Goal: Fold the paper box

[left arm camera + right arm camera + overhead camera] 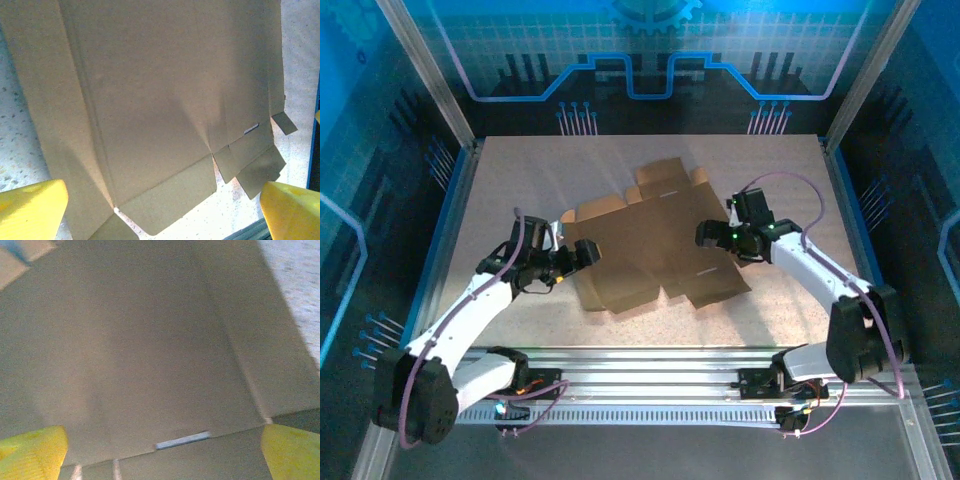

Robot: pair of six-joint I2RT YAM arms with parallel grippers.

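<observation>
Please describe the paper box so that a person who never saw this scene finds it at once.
On the pale speckled table, between the left hand and the right hand, lies the paper box. It is a flat brown cardboard sheet, creased and not yet folded. Its brown colour and its outline of cut flaps set it apart from the pale table around it.

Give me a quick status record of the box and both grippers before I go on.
box: paper box, flat unfolded sheet, flaps spread, on the table
left gripper: open, at the sheet's left edge
right gripper: open, over the sheet's right part
contact with sheet: none
</observation>
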